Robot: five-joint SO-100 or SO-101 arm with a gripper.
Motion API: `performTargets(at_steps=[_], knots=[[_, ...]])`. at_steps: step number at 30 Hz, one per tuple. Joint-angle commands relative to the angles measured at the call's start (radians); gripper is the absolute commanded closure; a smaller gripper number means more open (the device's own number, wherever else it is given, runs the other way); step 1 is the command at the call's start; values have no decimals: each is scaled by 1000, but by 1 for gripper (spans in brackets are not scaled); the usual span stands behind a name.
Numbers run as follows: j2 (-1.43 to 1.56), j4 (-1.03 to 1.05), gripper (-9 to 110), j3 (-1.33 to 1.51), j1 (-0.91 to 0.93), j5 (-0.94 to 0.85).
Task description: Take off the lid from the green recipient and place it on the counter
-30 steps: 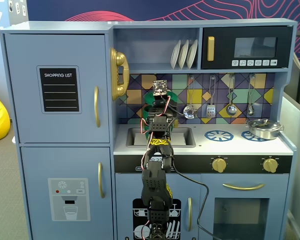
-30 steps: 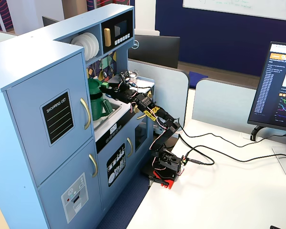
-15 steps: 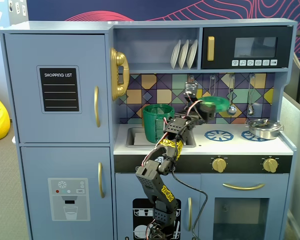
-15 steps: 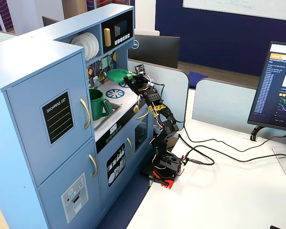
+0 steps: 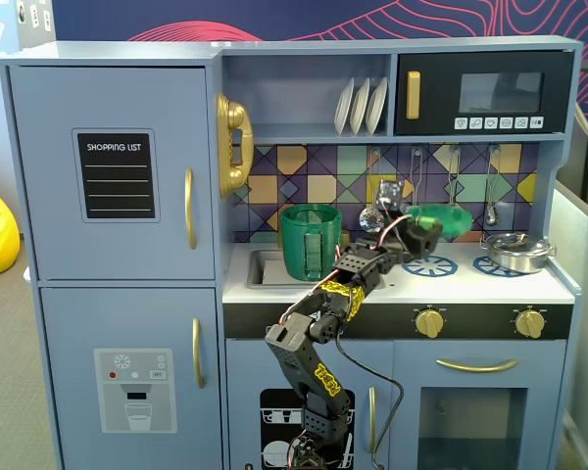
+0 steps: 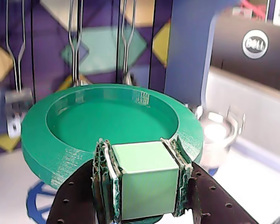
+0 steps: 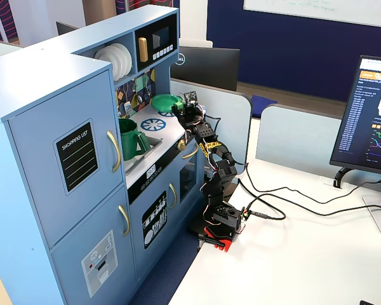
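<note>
Nearest the wrist camera, the gripper [image 6: 142, 184] was clamped on the pale-green block handle [image 6: 143, 179] of the lid [image 6: 109, 123], both jaws pressed flat against the handle's sides; the lid hung from that hold, tilted, its recessed face turned toward the lens. In a fixed view the lid [image 5: 439, 219] was held above the counter [image 5: 461, 279], over the blue burner rings [image 5: 431, 265] and well apart from the green recipient [image 5: 311, 241], which stood open in the sink recess; the silver pot [image 5: 518, 251] sat on the far right burner.

The lid looked like thin, rigid printed plastic, so probably light and stiff rather than floppy; its ridged surface seemed unlikely to be slippery, and the blocky handle was plainly the best place to hold it, since the wide flat rim gave the jaws little to bite. Held off-centre at a tilt, it might swing or land on its edge; a low, level release over bare worktop, clear of the pot, seemed the safer finish.
</note>
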Motion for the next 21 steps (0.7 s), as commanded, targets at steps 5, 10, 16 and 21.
performTargets(at_steps=[5, 10, 16, 21], knots=[[41, -190, 102, 117, 11, 29], [17, -267, 102, 201, -3, 25], [-11, -334, 102, 311, -11, 11], [-37, -397, 102, 383, -25, 2]])
